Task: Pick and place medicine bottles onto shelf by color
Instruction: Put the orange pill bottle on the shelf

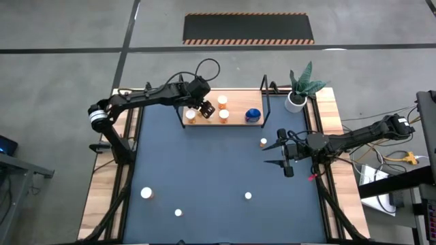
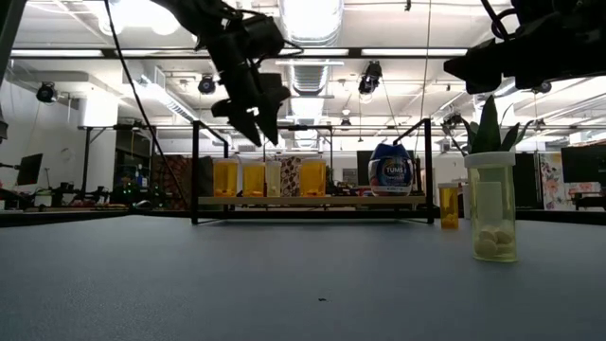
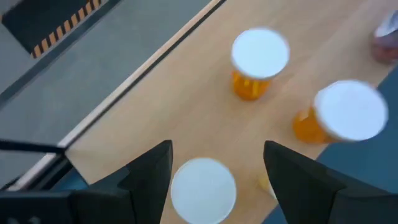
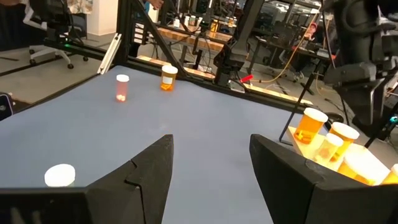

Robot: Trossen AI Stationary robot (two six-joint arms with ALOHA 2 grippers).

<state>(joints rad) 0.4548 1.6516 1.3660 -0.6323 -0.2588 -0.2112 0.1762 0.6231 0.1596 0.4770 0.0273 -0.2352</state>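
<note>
Shelf point(image 1: 235, 121) at the far edge of the dark-blue mat point(image 1: 204, 170), carrying orange bottles point(image 1: 223, 103) toward its left end and the blue bottle point(image 1: 253, 115) toward its right. Left gripper point(image 1: 204, 109) hangs above the shelf, right of the leftmost bottle point(image 3: 203, 190) — fingers part open, holding nothing. Right gripper point(image 1: 283, 151), also part open and empty, hovers over the mat just beside a lone bottle point(image 1: 263, 143). Three more bottles point(image 1: 146, 193) stand well apart on the near mat; a potted plant point(image 1: 300, 87) sits beyond the shelf's right frame.
</note>
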